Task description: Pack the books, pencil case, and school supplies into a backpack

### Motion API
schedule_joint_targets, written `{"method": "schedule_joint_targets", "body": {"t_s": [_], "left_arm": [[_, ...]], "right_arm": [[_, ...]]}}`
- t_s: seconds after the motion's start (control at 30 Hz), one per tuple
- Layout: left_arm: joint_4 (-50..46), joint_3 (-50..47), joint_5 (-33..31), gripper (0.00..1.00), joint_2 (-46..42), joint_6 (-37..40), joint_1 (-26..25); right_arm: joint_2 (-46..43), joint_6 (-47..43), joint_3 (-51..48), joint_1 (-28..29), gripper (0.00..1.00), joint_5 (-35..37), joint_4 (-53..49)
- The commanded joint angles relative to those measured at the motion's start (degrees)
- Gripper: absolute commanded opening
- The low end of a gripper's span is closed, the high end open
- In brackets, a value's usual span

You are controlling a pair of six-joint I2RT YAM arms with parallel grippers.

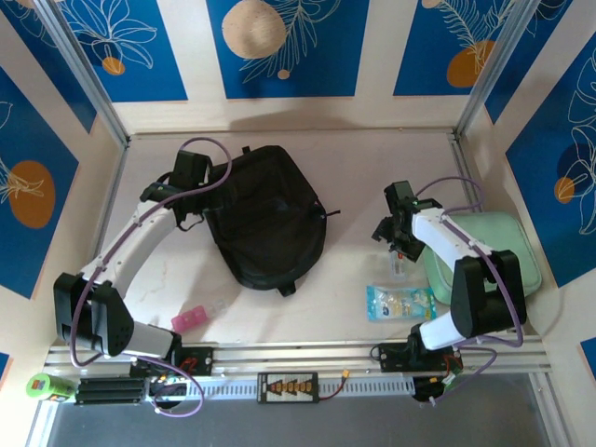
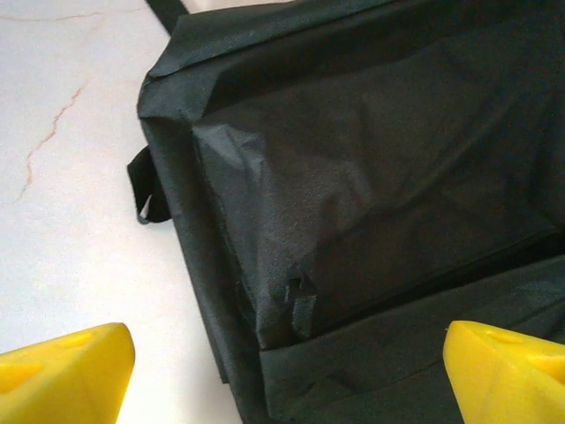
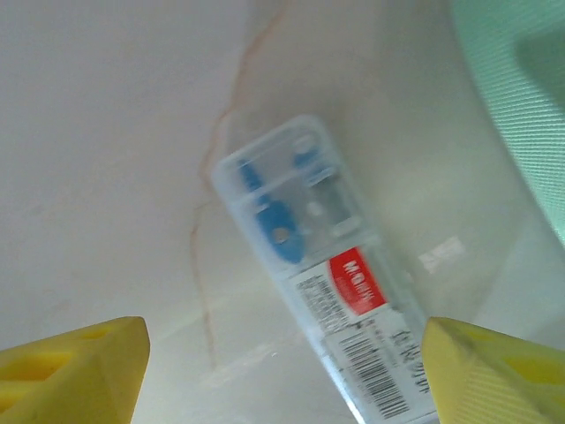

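Observation:
The black backpack lies flat in the middle of the table. My left gripper hovers open over its upper left edge; in the left wrist view the yellow fingertips stand wide apart above the backpack's corner seam, gripping nothing. My right gripper hangs open over a clear plastic supply box with blue parts and a red label, which lies on the table between its fingertips. The mint-green pencil case sits at the right. The books are out of view.
A blue-and-white packet lies near the right arm's base. A pink and clear item lies near the left arm's base. A green object rests at the bottom left corner. Walls enclose the table on three sides.

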Motion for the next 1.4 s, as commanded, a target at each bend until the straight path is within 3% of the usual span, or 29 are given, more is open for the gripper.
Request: {"method": "schedule_joint_targets", "body": {"t_s": [0.0,0.13,0.37,0.77,0.97,1.1,1.23,1.37], "left_arm": [[2.0,-0.4,2.7,0.91,-0.2,1.3,0.6],[2.2,-0.7,4.1,0.95,-0.3,2.1,0.7],[2.3,-0.7,6.8,0.96,0.3,2.9,0.5],[4.9,-2.1,9.8,0.99,0.5,2.3,0.6],[5.0,-2.1,9.0,1.0,0.6,2.3,0.6],[5.0,-2.1,11.0,1.0,0.5,2.2,0.4],[5.1,-2.1,13.0,1.0,0.5,1.9,0.4],[6.4,-2.4,17.8,0.98,1.0,1.2,0.4]], "right_arm": [[3.1,1.8,1.4,-0.6,0.81,4.5,-2.8],[6.2,0.5,2.1,-1.1,0.85,4.9,-3.8],[7.2,-1.0,-1.0,-1.3,0.89,-4.5,-1.4],[4.7,4.0,-4.5,3.1,0.71,-3.6,-3.0],[3.6,8.4,-5.8,3.3,0.68,-4.2,-1.8],[3.2,7.9,-6.6,2.0,0.57,-8.3,1.1],[2.7,8.0,-7.1,2.1,0.48,-7.0,1.9],[0.6,6.1,-6.0,3.0,0.45,-5.2,2.0]]}}
